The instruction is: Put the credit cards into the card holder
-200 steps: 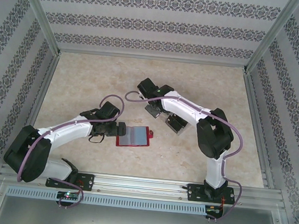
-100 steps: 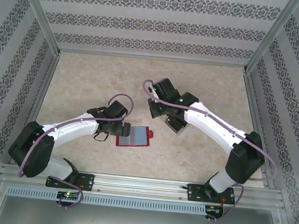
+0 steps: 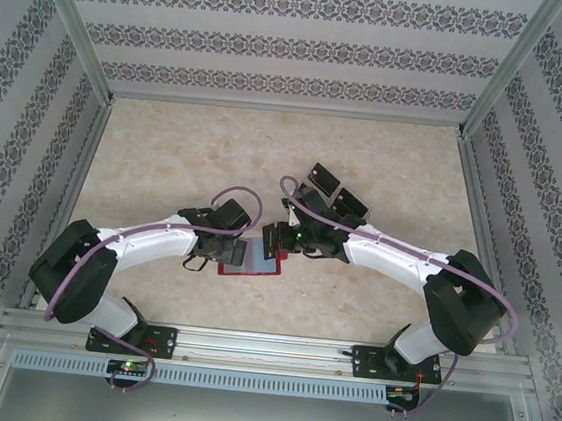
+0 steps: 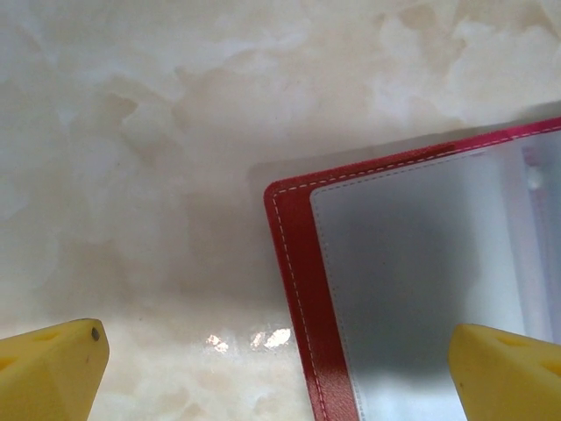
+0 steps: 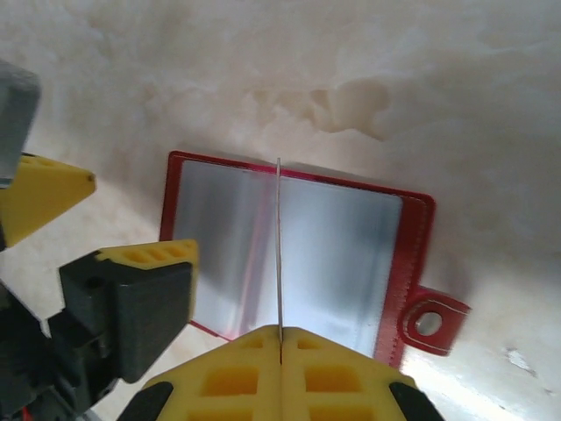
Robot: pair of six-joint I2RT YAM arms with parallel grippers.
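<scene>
Card holder (image 5: pixel 351 263): it lies open and flat on the counter (image 5: pixel 368 96), directly under the right tool. Its snap tab (image 5: pixel 429 323) points to the right side of that tool.
Credit card (image 5: pixel 279 237): we see one thin card edge-on. It is held at a slant over the right half of the holder.
Right tool (image 5: pixel 280 338): its fingers are pressed together on the upper edge of this card.
Left tool (image 4: pixel 279 373): its fingers stand wide apart and hold nothing. The left corner of the holder lies below them, between the two tips. We cannot tell if a finger touches it.
Other cards (image 3: pixel 323 180): some dark rectangles lie on the counter beyond the right tool, well apart from the holder. We think these are the cards that wait.
Done: one card is in the grip and above the holder.
Left: the clear sleeves (image 4: pixel 421 289) look grey and empty, and we see no card inside them. This card must go into a pocket, and the others after it. We judge the task is near its beginning.
</scene>
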